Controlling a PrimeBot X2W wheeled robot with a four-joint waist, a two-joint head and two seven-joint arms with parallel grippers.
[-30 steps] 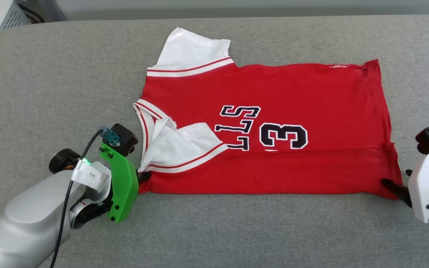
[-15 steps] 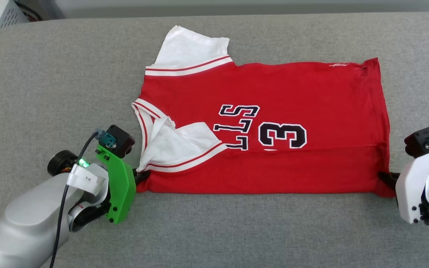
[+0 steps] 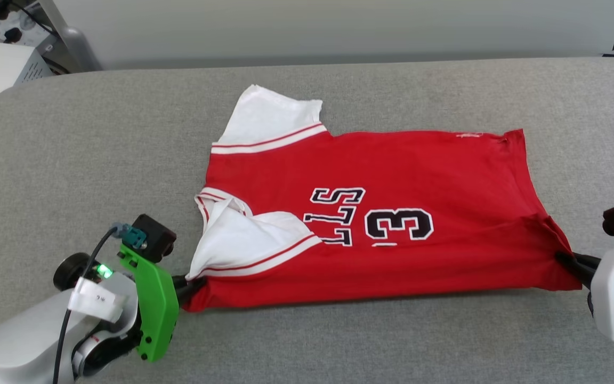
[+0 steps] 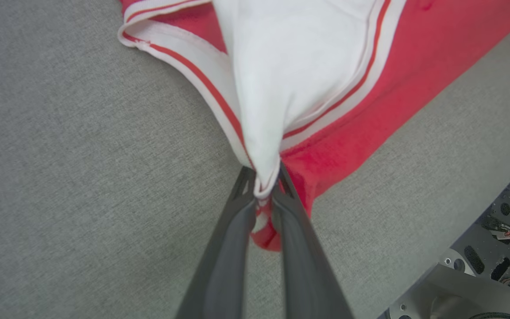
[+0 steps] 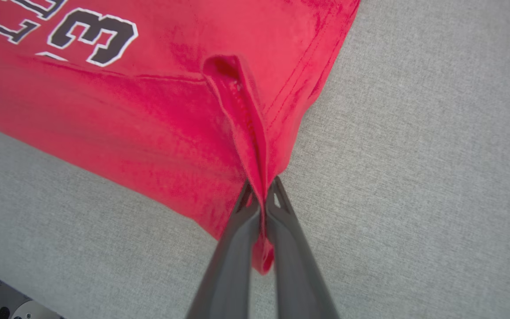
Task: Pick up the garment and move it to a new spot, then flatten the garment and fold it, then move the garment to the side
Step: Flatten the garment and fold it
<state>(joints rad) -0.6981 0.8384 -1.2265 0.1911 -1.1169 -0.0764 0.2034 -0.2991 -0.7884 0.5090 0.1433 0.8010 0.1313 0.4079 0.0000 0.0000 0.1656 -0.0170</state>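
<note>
the shirt (image 3: 392, 170) lay across the middle of the frame on the grey padded surface (image 3: 83, 160), with its collar (image 3: 205, 200) toward the left and its hem toward the right. one white sleeve (image 3: 272, 117) lay flat at the shirt's upper left. the other sleeve (image 3: 243, 242) was folded over onto the red front, just beside the black letters (image 3: 339, 213) and the number 3 (image 3: 398, 224). the shirt's lower edge cast a thin shadow on the surface.

my left gripper (image 3: 188, 284), at the lower left of the frame, was pinched tight on the shirt's lower left corner. in the left wrist view its dark fingers (image 4: 228, 248) were closed on a bunch of white sleeve and red cloth, and the cloth fanned upward from the tips.

my right gripper (image 3: 565, 260), at the right edge of the frame, was clamped on the shirt's lower right corner. in the right wrist view its fingers (image 5: 233, 248) met on a raised ridge of red hem, which ran up the frame from the tips as a narrow pleat.
</note>
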